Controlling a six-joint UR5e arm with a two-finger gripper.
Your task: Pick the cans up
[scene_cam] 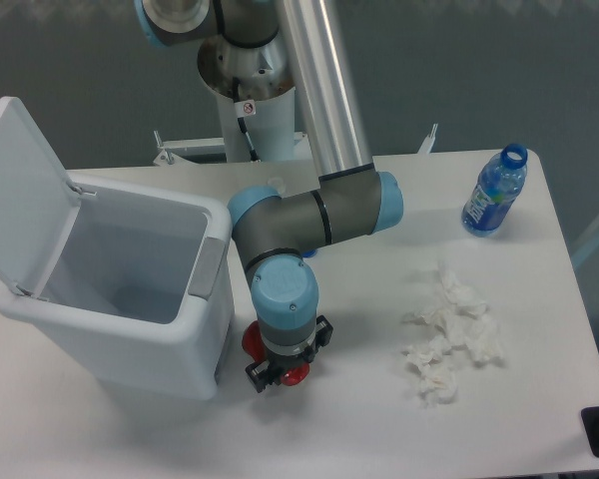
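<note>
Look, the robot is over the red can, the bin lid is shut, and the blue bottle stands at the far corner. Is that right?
Not quite. The bin has its lid open, tipped up and back, as the camera view shows. The rest holds: the gripper is over the red can, and the blue bottle stands at the table's far corner.

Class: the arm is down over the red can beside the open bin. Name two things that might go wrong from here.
1. The wrist hides most of the red can, so the gripper may hold only an edge, and the can might slip when lifted.
2. The bin wall stands right beside the wrist, so a sideways move might knock it.
</note>
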